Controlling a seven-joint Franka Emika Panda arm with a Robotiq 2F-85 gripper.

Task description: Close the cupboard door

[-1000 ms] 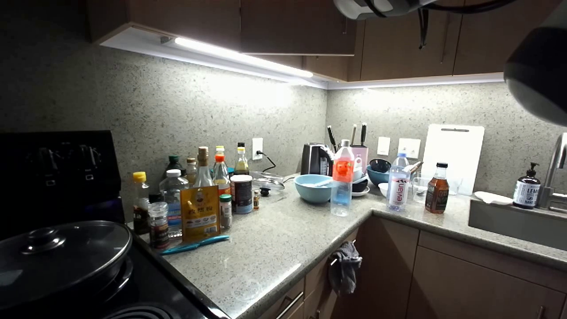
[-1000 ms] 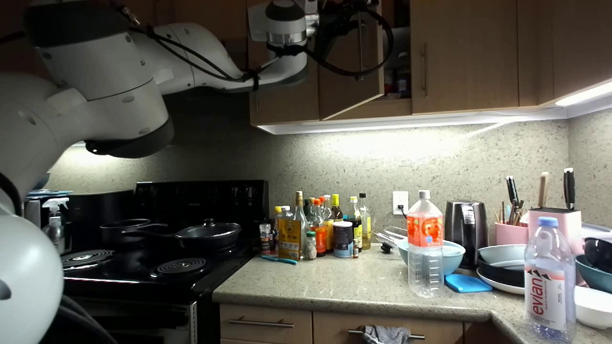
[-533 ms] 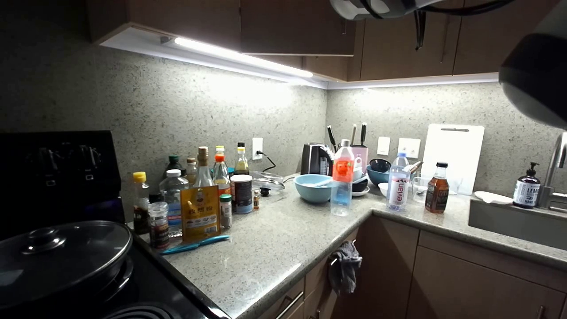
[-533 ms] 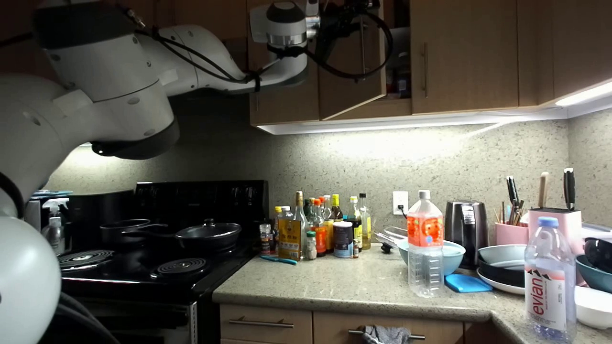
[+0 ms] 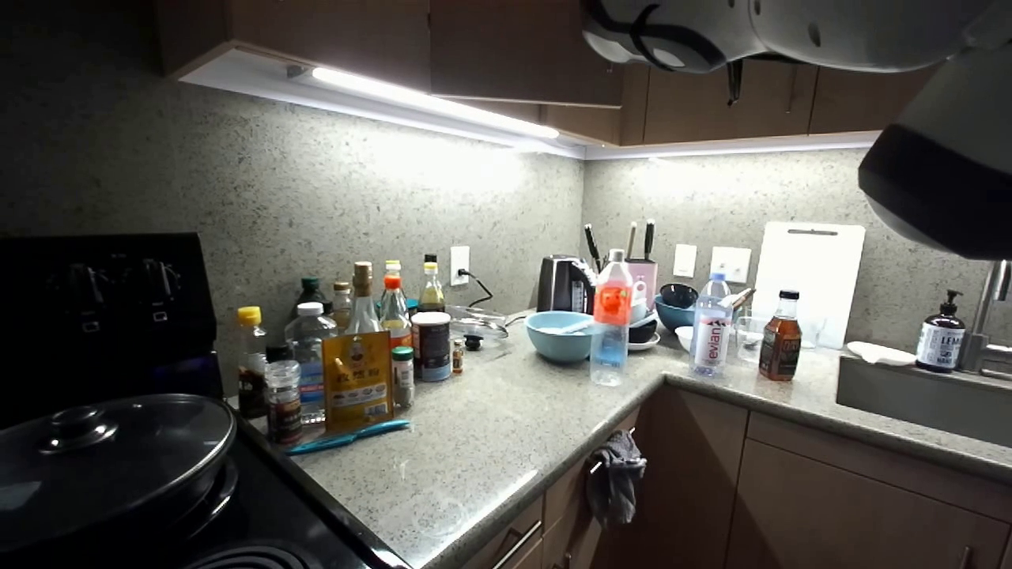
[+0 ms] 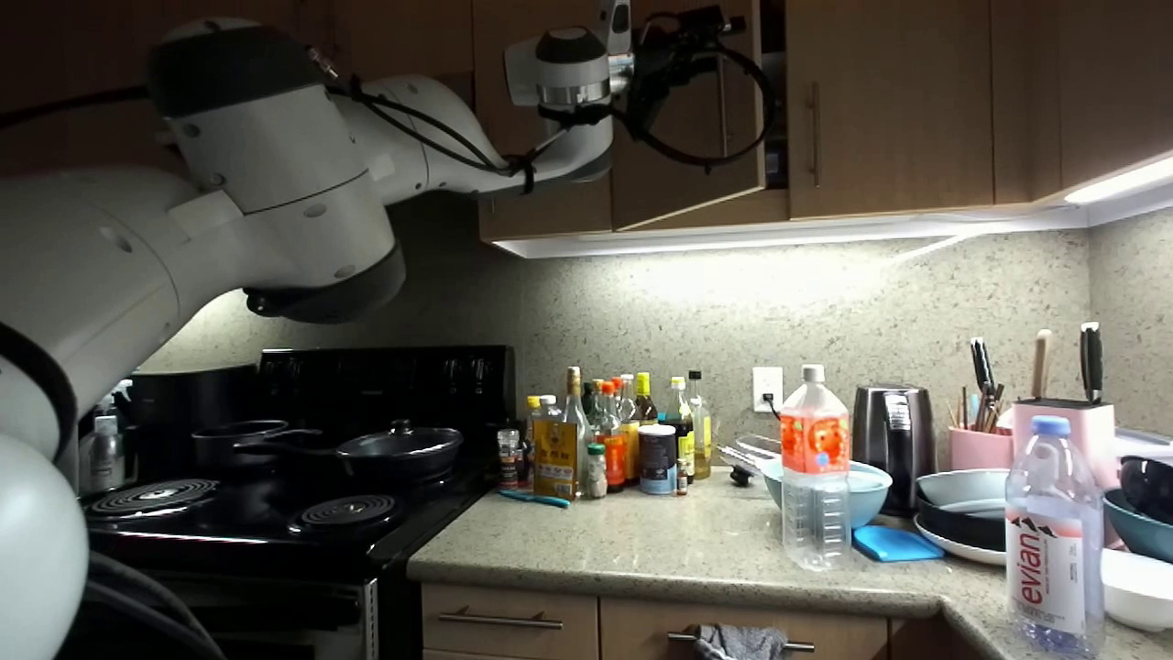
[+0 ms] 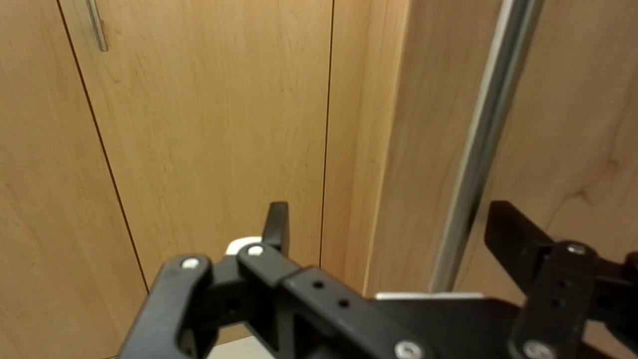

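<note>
With a clock dial upright before me, I have the Evian bottle point(image 6: 1054, 541) nearest, at four o'clock, and the robot's arm point(image 6: 293, 192) spanning nine to twelve. Past them the countertop point(image 6: 623, 550) fills six o'clock. Up at one is the claw point(image 7: 391, 224): in the wrist view its fingers point(image 7: 276, 224) stand well apart, clenching nothing, with the bar handle point(image 7: 478, 149) showing between them, though I can't tell whether anything touches. Just behind, the cupboard door point(image 6: 687, 133) hangs ajar, hinged on its nine o'clock side, free edge standing out my way, a dark gap past it toward three. Farther back, at two, the neighbouring cupboard front point(image 6: 889, 110) is closed. The job now, I reckon, is pushing rather than gripping. I'd press flat on the panel close to that free edge, follow its arc round the hinge toward three o'clock, mind that neither fingers nor the cable loop point(image 6: 707, 163) snag the handle, and go gently as it seats.
</note>
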